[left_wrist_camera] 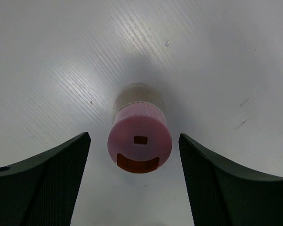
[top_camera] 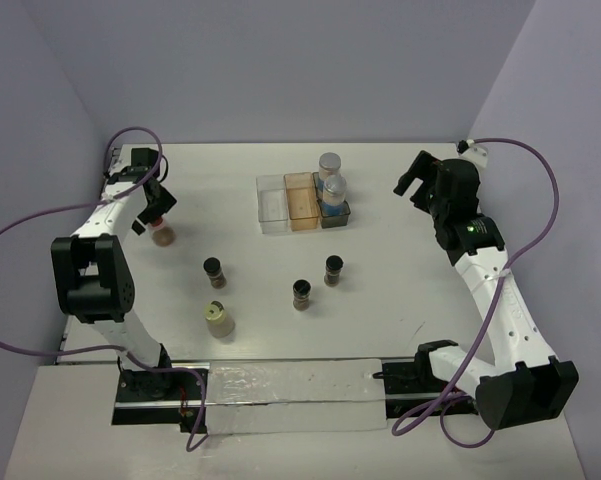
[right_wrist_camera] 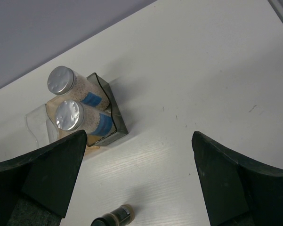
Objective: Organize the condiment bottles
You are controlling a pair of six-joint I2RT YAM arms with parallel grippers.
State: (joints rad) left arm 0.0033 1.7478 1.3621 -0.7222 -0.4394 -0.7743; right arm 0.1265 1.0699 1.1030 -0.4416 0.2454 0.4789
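A pink-capped bottle (top_camera: pixel 163 232) stands at the far left of the table. My left gripper (top_camera: pixel 152 203) is open just above and behind it. In the left wrist view the pink cap (left_wrist_camera: pixel 140 141) lies between the open fingers (left_wrist_camera: pixel 61 174) with a gap on each side. Two clear blue-labelled bottles (top_camera: pixel 331 178) stand in the grey tray compartment (top_camera: pixel 336 219), and they also show in the right wrist view (right_wrist_camera: pixel 80 108). Three black-capped jars (top_camera: pixel 214 270) (top_camera: pixel 301 293) (top_camera: pixel 333 269) and a cream-capped bottle (top_camera: pixel 218 319) stand mid-table. My right gripper (top_camera: pixel 417 182) is open and empty, right of the tray.
The clear compartment (top_camera: pixel 272 204) and the amber compartment (top_camera: pixel 301 200) sit left of the grey one. Purple cables loop at both sides. A clear plastic sheet (top_camera: pixel 290 395) lies along the near edge between the arm bases. One black-capped jar (right_wrist_camera: pixel 114 217) shows low in the right wrist view.
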